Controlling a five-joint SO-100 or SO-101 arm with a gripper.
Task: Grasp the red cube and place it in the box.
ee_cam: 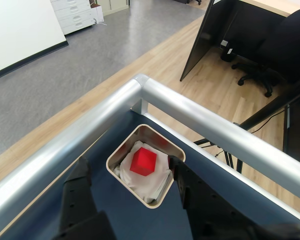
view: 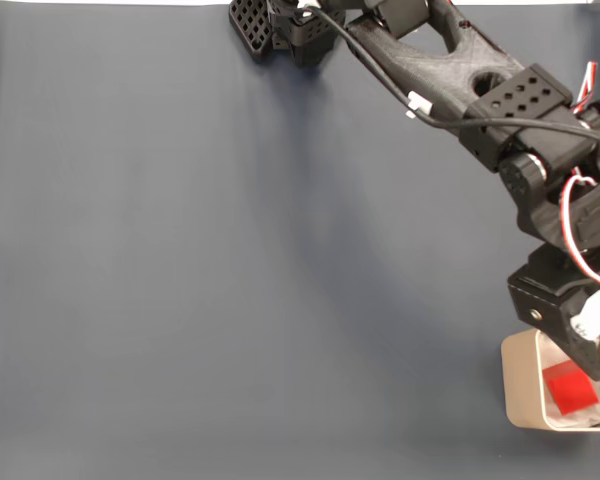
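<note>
The red cube (ee_cam: 143, 161) lies on white wrinkled paper inside the beige box (ee_cam: 121, 149), which stands at the table's corner. In the fixed view the red cube (view: 570, 388) shows in the box (view: 520, 385) at the bottom right edge, partly under the arm. My gripper (ee_cam: 129, 161) hovers above the box. It is open, with one black finger (ee_cam: 80, 172) to the left of the box and the other (ee_cam: 177, 170) to its right. Nothing is between them, and the cube sits free below.
My black arm (view: 540, 170) reaches from the top of the fixed view down to the box. A dark blue cloth (view: 230, 280) covers the table. Silver rails (ee_cam: 215, 120) border the table corner right behind the box, and beyond them lies floor with a desk and an office chair (ee_cam: 270, 55).
</note>
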